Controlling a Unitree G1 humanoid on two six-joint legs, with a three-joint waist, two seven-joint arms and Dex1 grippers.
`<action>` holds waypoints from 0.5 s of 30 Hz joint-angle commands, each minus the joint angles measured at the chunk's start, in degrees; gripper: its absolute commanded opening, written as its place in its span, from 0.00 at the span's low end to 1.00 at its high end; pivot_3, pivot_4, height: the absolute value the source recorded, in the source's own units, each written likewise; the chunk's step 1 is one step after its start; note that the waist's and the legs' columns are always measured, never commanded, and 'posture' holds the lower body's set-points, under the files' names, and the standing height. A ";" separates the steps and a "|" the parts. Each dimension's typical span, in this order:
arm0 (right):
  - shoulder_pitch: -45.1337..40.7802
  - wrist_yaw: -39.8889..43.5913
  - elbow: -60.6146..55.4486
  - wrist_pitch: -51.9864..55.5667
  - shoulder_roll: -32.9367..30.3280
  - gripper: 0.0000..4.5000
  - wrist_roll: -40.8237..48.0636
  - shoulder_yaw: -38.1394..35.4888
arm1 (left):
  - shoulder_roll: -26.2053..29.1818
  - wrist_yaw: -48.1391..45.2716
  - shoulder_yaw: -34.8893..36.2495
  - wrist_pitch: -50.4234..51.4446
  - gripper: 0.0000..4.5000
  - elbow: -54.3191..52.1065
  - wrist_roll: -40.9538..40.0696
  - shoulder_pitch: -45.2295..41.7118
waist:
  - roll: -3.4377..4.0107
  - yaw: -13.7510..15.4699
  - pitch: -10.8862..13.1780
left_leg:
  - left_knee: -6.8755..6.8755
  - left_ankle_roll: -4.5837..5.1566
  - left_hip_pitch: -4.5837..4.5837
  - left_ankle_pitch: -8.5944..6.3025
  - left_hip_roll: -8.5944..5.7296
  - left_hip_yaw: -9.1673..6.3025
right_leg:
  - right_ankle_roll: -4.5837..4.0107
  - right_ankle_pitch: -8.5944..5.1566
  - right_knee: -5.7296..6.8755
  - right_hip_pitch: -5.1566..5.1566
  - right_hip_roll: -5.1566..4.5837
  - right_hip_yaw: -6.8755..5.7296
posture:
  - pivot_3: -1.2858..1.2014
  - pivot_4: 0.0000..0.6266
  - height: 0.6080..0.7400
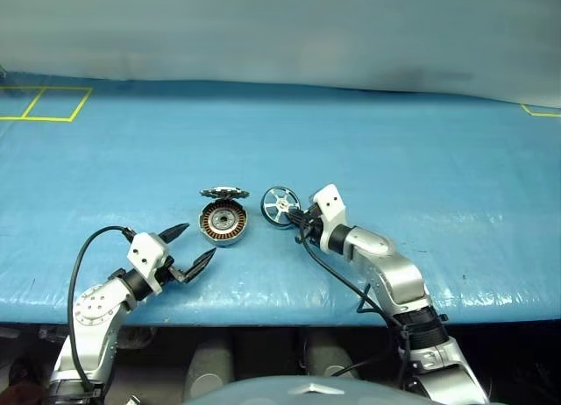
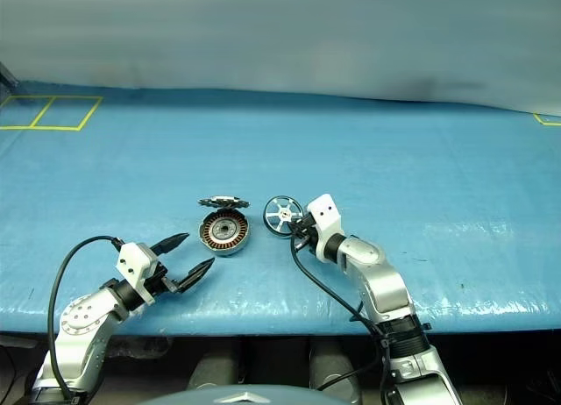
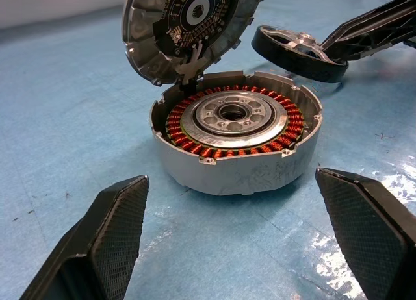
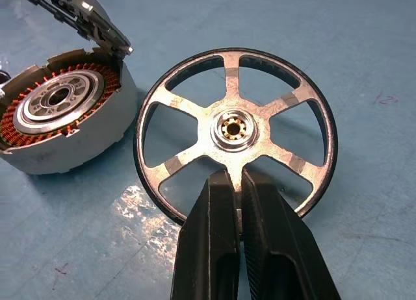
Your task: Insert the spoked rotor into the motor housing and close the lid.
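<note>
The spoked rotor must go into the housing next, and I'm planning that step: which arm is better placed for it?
The right. Its end effector is shut on the spoked rotor, beside the motor housing, whose lid stands open. The left end effector is open, holding nothing.

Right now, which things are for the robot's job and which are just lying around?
For the job:
- spoked rotor, pinched in the right tool
- motor housing
- lid, standing open

Just there:
- blue table cover
- yellow tape lines

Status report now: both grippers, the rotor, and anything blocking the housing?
Left gripper open, empty. Right gripper shut on spoked rotor spoke. Motor housing uncovered, lid up; nothing blocking.
</note>
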 commanded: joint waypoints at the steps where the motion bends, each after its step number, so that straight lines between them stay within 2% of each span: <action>1: 0.43 1.39 -5.51 4.66 0.51 0.00 6.64 -3.36 | 0.00 -0.08 0.49 -1.59 1.00 -0.11 0.00 -0.14 | 0.00 -0.01 0.00 | 0.00 0.00 0.00 0.00 0.00 0.00 | 0.00 0.00 0.00 0.00 0.00 0.00 | 0.52 0.24 1.00; 8: 2.85 6.87 -13.76 16.33 -2.20 0.00 19.28 -3.59 | -0.48 -0.03 -0.01 -2.01 1.00 0.38 0.09 -0.06 | 0.01 -0.04 0.00 | -0.01 0.01 0.00 -0.01 0.01 -0.01 | 0.00 0.00 0.00 0.00 0.00 0.00 | 0.52 0.24 1.00; 15: 1.88 6.77 -16.06 18.48 -1.92 0.00 22.08 0.00 | -0.73 -0.04 -0.08 -2.15 1.00 0.38 0.09 -0.31 | 0.00 -0.12 0.00 | 0.03 0.01 0.01 -0.01 0.01 -0.01 | 0.00 0.00 0.01 0.00 0.00 0.00 | 0.52 0.24 1.00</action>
